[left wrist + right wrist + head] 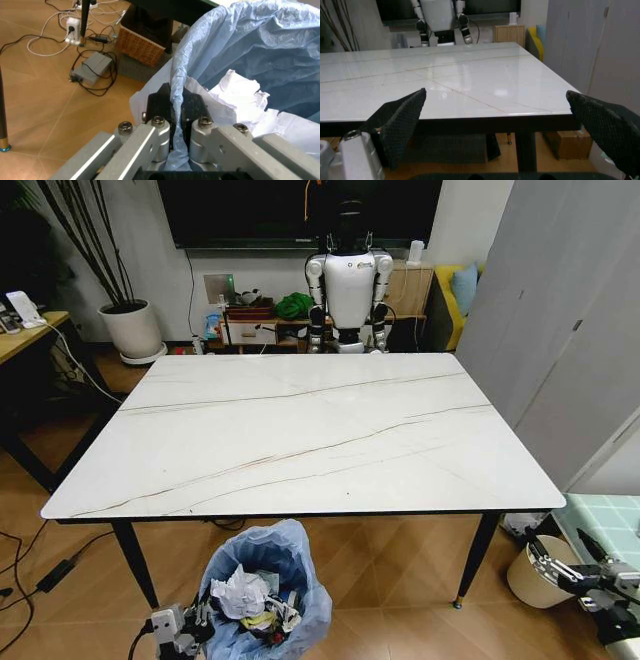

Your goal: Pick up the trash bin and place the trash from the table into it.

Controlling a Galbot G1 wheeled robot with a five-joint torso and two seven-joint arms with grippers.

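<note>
Head view looks down on the large rectangular table with a white marble-look top, thin veins and slim black legs (300, 430). On the wooden floor at its near edge, low in the picture, stands the small round trash bin lined with a crinkly translucent blue plastic bag (262, 552). Inside the bin lies the trash, crumpled white paper with a bit of yellow and other scraps (243, 593). My left gripper (200, 617) is at the bin's near left rim; in the left wrist view its black fingers (161, 103) are pressed together on a fold of the blue bag at the rim, with white paper just behind them. My right gripper (567, 565) hangs low at the right, beyond the table's near right corner and above a cream-white round bin (530, 575) on the floor. In the right wrist view its two dark textured fingers (400, 120) stand spread wide apart with nothing between them, facing the table's edge.
</note>
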